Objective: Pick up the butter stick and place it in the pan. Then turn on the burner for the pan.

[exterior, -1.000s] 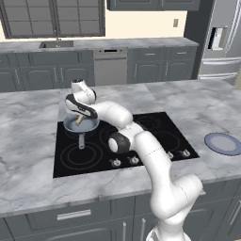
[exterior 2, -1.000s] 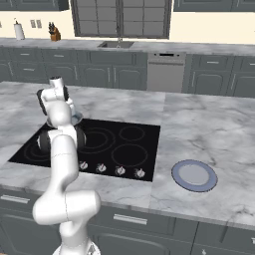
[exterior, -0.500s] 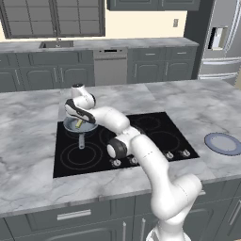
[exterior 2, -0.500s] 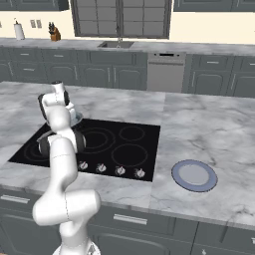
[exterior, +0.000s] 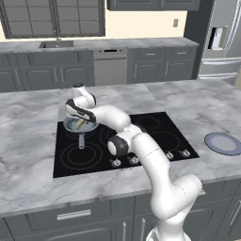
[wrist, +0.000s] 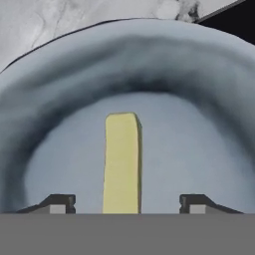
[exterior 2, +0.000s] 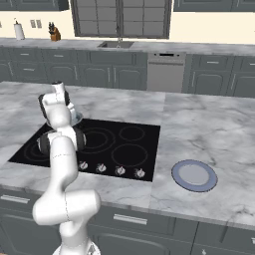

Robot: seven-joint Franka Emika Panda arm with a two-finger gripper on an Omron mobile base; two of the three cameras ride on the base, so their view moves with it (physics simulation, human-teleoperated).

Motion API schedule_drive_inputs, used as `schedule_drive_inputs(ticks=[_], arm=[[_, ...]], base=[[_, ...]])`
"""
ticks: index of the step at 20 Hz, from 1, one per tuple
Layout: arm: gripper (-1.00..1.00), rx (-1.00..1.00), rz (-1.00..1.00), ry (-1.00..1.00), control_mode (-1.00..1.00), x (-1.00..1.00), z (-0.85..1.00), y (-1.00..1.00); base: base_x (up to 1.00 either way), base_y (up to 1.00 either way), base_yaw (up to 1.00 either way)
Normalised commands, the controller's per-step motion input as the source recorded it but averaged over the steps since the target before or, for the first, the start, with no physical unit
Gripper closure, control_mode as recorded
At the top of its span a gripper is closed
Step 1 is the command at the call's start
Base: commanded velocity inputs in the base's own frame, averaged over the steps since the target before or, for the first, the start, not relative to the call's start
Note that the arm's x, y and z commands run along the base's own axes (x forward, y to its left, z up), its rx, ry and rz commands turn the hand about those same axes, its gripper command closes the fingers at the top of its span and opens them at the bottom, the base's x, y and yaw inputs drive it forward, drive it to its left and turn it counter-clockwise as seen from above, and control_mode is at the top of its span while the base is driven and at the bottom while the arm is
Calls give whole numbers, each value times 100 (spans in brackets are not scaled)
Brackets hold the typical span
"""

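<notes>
No text, label, brand, number or sign can be read anywhere.

**Hand sinks toward the pan**

Since a second ago the gripper (wrist: 122, 203) drops lower over the pan (exterior: 75, 124) and now hangs close above its floor, fingertips spread wide either side of the butter stick (wrist: 121, 163).

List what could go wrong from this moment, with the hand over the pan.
1. The gripper sits low inside the pan, its tips apart on either side of the butter stick; lifting off-line could drag the stick or nudge the pan.
2. The pan's handle points toward the knobs; reaching for them might clip it.
3. Several knobs sit in a row, so the wrong burner could be switched.
</notes>
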Motion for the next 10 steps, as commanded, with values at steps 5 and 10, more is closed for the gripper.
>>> schedule_drive_inputs(ticks=[5, 10], arm=[[-100, 0, 0, 0, -100, 0, 6, -3], [-100, 0, 0, 0, -100, -1, 67, 0]], base=[[0, 0, 0], [0, 0, 0]])
